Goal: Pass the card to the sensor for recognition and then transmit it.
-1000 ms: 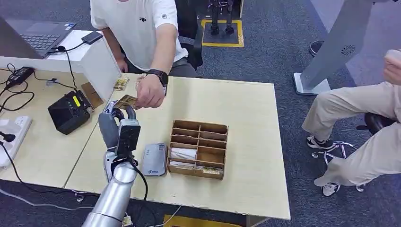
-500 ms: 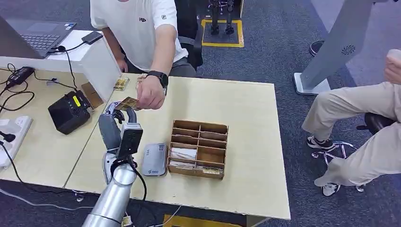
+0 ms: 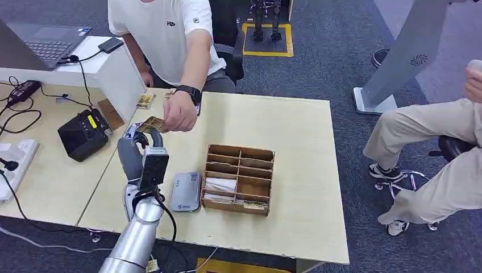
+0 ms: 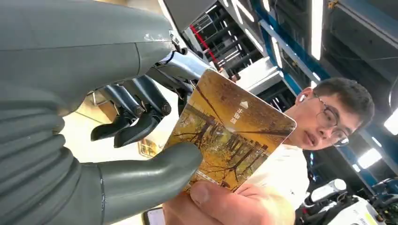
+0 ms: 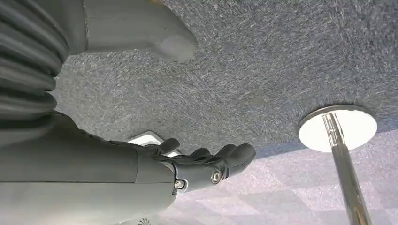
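Observation:
My left hand [image 3: 140,153] is raised above the table's left part. Its thumb [image 4: 155,171] presses on a card [image 4: 230,133] printed with an autumn tree scene, with the dark fingers [image 4: 133,117] behind the card's edge. The card [image 3: 149,124] is also gripped at its other end by the hand [image 3: 179,111] of a person in a white shirt. The grey flat sensor [image 3: 186,191] lies on the table just right of my forearm. My right hand [image 5: 206,164] hangs over grey carpet with its fingers apart and nothing in it.
A wooden compartment box [image 3: 239,179] with cards stands beside the sensor. A black device [image 3: 83,134] sits on the desk to the left, with cables and a power strip [image 3: 12,165]. More cards [image 3: 145,100] lie near the person. Another seated person [image 3: 432,142] is at the right.
My left hand has stayed in place with the card. The person's hand stays on the card.

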`<action>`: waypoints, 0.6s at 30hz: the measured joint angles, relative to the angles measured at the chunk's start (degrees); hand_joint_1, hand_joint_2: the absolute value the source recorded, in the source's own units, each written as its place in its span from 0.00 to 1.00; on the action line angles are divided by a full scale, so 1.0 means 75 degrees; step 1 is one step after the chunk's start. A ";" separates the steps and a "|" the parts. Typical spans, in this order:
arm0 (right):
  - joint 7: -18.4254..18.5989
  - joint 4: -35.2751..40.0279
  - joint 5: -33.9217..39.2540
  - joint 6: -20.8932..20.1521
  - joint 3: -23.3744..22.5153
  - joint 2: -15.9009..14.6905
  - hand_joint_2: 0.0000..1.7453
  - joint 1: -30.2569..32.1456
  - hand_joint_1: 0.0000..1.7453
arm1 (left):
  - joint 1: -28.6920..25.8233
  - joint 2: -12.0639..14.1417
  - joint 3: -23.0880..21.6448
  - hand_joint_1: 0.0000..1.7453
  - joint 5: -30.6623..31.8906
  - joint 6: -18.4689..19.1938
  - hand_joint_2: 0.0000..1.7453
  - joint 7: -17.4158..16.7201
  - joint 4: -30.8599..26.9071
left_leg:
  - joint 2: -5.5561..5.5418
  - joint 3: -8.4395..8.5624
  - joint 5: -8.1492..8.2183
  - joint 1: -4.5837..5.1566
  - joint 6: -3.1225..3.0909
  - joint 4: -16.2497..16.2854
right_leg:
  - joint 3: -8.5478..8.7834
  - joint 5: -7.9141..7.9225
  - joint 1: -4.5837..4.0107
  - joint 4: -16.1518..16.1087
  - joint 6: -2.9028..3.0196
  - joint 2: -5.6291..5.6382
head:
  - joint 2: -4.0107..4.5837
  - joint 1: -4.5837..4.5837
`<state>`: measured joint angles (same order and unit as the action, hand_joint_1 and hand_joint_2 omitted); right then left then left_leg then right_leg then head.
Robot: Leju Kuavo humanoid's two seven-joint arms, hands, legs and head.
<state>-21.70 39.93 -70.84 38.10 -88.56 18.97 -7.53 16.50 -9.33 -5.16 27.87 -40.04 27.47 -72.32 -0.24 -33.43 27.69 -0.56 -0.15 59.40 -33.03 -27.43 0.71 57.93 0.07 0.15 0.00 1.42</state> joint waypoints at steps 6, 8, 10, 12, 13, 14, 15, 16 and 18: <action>-0.0032 0.0000 0.0017 0.0000 0.0000 0.0000 1.00 0.0000 0.00 | -0.0014 0.0018 0.0003 1.00 0.0020 0.0000 1.00 0.0023 0.0000 | 0.0000 0.0000 0.0000 0.0000 0.0000 0.0000 | 0.0000 0.0000 0.0000 0.0000 0.0000 0.0000 | 0.0000 0.0000; -0.0038 0.0000 0.0017 0.0000 0.0000 0.0000 1.00 0.0000 0.00 | -0.0021 0.0023 0.0003 1.00 0.0006 0.0000 1.00 -0.0020 -0.0003 | 0.0000 0.0000 0.0000 0.0000 0.0000 0.0000 | 0.0000 0.0000 0.0000 0.0000 0.0000 0.0000 | 0.0000 -0.0003; -0.0041 0.0000 0.0017 0.0000 0.0000 0.0000 1.00 0.0000 0.00 | -0.0021 0.0032 0.0003 1.00 -0.0003 0.0000 1.00 -0.0032 -0.0003 | 0.0000 0.0000 0.0000 0.0000 0.0000 0.0000 | 0.0000 0.0000 0.0000 0.0000 0.0000 0.0000 | 0.0000 0.0000; -0.0044 0.0000 0.0023 0.0000 0.0000 0.0000 1.00 0.0000 0.00 | -0.0021 0.0044 0.0003 1.00 -0.0006 0.0000 1.00 -0.0064 -0.0003 | 0.0000 0.0000 0.0000 0.0000 0.0000 0.0000 | 0.0000 0.0000 0.0000 0.0000 0.0000 0.0000 | 0.0000 0.0000; -0.0044 0.0000 0.0026 0.0000 0.0000 0.0000 1.00 0.0000 0.00 | -0.0021 0.0050 0.0003 1.00 -0.0015 0.0000 1.00 -0.0111 -0.0003 | 0.0000 0.0000 0.0000 0.0000 0.0000 0.0000 | 0.0000 0.0000 0.0000 0.0000 0.0000 0.0000 | 0.0000 0.0000; -0.0044 0.0000 0.0026 0.0000 0.0000 0.0000 1.00 0.0000 0.00 | -0.0021 0.0052 0.0003 1.00 -0.0015 0.0000 1.00 -0.0125 -0.0003 | 0.0000 0.0000 0.0000 0.0000 0.0000 0.0000 | 0.0000 0.0000 0.0000 0.0000 0.0000 0.0000 | 0.0000 0.0000; -0.0041 0.0000 0.0026 0.0000 0.0000 0.0000 1.00 0.0000 0.00 | -0.0021 0.0055 0.0003 1.00 -0.0015 0.0000 1.00 -0.0134 -0.0003 | 0.0000 0.0000 0.0000 0.0000 0.0000 0.0000 | 0.0000 0.0000 0.0000 0.0000 0.0000 0.0000 | 0.0000 -0.0003; -0.0041 0.0000 0.0026 0.0000 0.0000 0.0000 1.00 0.0000 0.00 | -0.0020 0.0058 0.0003 1.00 -0.0009 0.0000 1.00 -0.0146 -0.0003 | 0.0000 0.0000 0.0000 0.0000 0.0000 0.0000 | 0.0000 0.0000 0.0000 0.0000 0.0000 0.0000 | 0.0000 0.0000; -0.0032 0.0000 0.0023 0.0000 0.0000 0.0000 1.00 0.0000 0.00 | -0.0020 0.0061 0.0003 1.00 0.0003 0.0000 1.00 -0.0166 -0.0003 | 0.0000 0.0000 0.0000 0.0000 0.0000 0.0000 | 0.0000 0.0000 0.0000 0.0000 0.0000 0.0000 | 0.0000 0.0000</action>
<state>-21.94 39.93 -70.66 38.10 -88.56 18.97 -7.53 16.35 -8.87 -5.14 27.89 -40.04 26.23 -72.35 -0.24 -33.43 27.69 -0.56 -0.15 59.40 -33.03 -27.43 0.71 57.93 0.07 0.14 0.00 1.42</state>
